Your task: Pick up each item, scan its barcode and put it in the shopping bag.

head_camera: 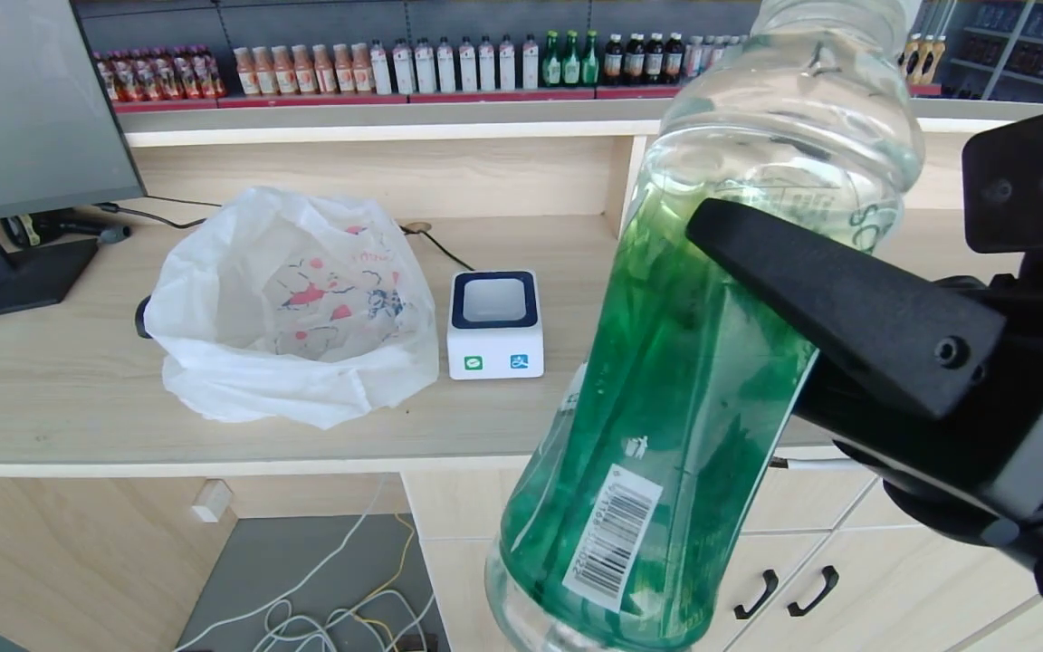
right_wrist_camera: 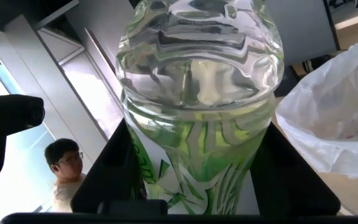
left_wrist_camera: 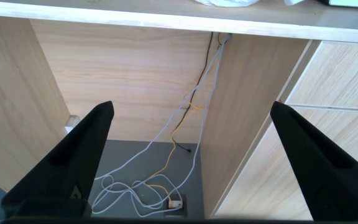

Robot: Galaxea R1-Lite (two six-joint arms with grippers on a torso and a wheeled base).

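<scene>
A clear bottle (head_camera: 666,407) with a green label hangs tilted close in front of the head camera, its barcode (head_camera: 613,534) facing the camera near the lower end. My right gripper (head_camera: 712,263) is shut on the bottle's middle, one black finger (head_camera: 838,308) crossing its front. In the right wrist view the bottle (right_wrist_camera: 197,81) sits between the right gripper (right_wrist_camera: 197,180) fingers. The white scanner (head_camera: 495,323) stands on the counter, to the right of the open white shopping bag (head_camera: 291,308). My left gripper (left_wrist_camera: 191,168) hangs open in front of the counter edge, holding nothing.
A monitor (head_camera: 23,109) on a black stand occupies the counter's (head_camera: 51,389) far left. Shelves of bottles (head_camera: 449,63) line the back wall. Cables (left_wrist_camera: 160,180) trail on the floor under the counter, and cabinet doors with black handles (head_camera: 784,593) lie below on the right.
</scene>
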